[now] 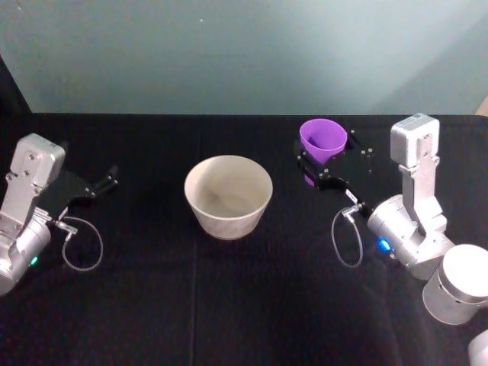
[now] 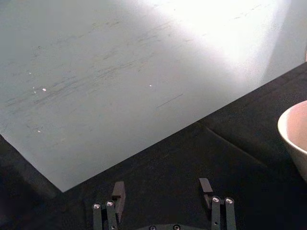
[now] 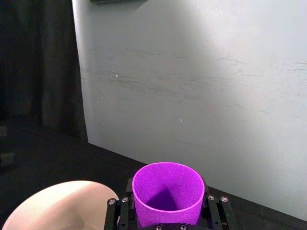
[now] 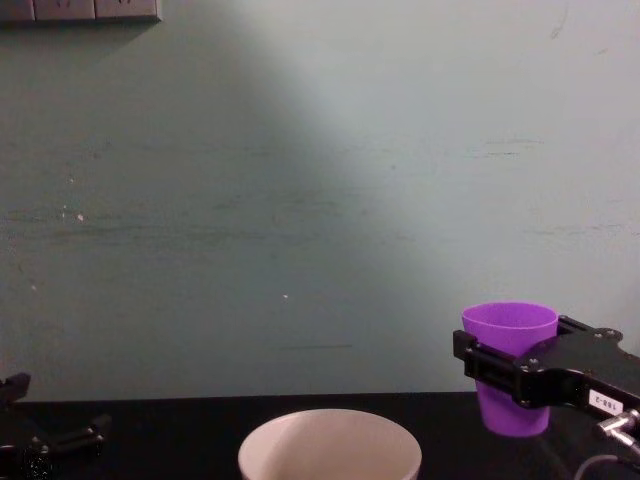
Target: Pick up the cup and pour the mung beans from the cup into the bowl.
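The purple cup (image 1: 322, 137) stands upright between the black fingers of my right gripper (image 1: 328, 155), which is shut on it. It is to the right of the off-white bowl (image 1: 229, 217) and apart from it. In the right wrist view the cup (image 3: 167, 191) sits in the gripper (image 3: 168, 216) and its inside shows plain purple; no mung beans can be made out. The bowl's rim (image 3: 57, 203) lies beside it. From the chest view the cup (image 4: 508, 335) rides higher than the bowl (image 4: 330, 445). My left gripper (image 1: 103, 183) rests open at the far left, holding nothing.
A black cloth (image 1: 229, 305) covers the table up to a pale green wall (image 1: 244, 53). The right arm's silver body (image 1: 412, 229) stands right of the cup. The left wrist view shows the open left gripper (image 2: 162, 188) over bare cloth, with the bowl's edge (image 2: 295, 134) at one side.
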Robot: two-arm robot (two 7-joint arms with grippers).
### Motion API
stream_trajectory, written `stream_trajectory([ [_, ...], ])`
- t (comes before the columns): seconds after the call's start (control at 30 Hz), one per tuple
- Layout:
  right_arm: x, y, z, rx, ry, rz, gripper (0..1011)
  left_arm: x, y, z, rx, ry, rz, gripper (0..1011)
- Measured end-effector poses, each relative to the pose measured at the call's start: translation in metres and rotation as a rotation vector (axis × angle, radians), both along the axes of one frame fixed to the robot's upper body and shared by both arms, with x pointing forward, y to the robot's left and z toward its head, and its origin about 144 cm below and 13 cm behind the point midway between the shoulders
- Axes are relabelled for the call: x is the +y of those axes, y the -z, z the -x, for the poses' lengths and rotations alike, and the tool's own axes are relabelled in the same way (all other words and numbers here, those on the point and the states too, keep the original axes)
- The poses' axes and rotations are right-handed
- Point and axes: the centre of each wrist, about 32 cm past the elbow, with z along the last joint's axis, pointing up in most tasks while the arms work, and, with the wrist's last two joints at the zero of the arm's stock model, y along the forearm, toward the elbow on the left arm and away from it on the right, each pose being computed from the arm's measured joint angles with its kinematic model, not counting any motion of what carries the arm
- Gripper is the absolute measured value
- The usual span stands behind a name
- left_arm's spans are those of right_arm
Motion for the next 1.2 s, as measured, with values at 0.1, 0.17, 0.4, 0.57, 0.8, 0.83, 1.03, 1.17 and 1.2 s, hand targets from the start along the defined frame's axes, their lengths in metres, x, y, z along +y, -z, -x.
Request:
stream_trajectory([
  [0.1, 0.0000, 0.0000, 0.0000, 0.000, 0.000, 0.000, 738, 0.0000, 0.0000, 0.0000, 0.000, 0.000, 0.000, 1000],
  [0.17, 0.0000, 0.0000, 0.0000, 0.000, 0.000, 0.000, 738, 0.0000, 0.0000, 0.0000, 0.000, 0.000, 0.000, 1000],
  [0.4, 0.0000, 0.0000, 0.0000, 0.000, 0.000, 0.000, 738, 0.0000, 0.0000, 0.0000, 0.000, 0.000, 0.000, 1000],
  [0.57, 0.0000, 0.0000, 0.0000, 0.000, 0.000, 0.000, 738, 0.0000, 0.0000, 0.0000, 0.000, 0.000, 0.000, 1000],
  [0.8, 0.0000, 0.0000, 0.0000, 0.000, 0.000, 0.000, 738, 0.0000, 0.0000, 0.0000, 0.000, 0.000, 0.000, 1000],
  [0.83, 0.0000, 0.0000, 0.0000, 0.000, 0.000, 0.000, 738, 0.0000, 0.0000, 0.0000, 0.000, 0.000, 0.000, 1000],
  [1.03, 0.0000, 0.0000, 0.0000, 0.000, 0.000, 0.000, 738, 0.0000, 0.0000, 0.0000, 0.000, 0.000, 0.000, 1000],
  [1.17, 0.0000, 0.0000, 0.0000, 0.000, 0.000, 0.000, 738, 0.0000, 0.0000, 0.0000, 0.000, 0.000, 0.000, 1000],
  [1.2, 0.0000, 0.0000, 0.0000, 0.000, 0.000, 0.000, 738, 0.0000, 0.0000, 0.0000, 0.000, 0.000, 0.000, 1000],
])
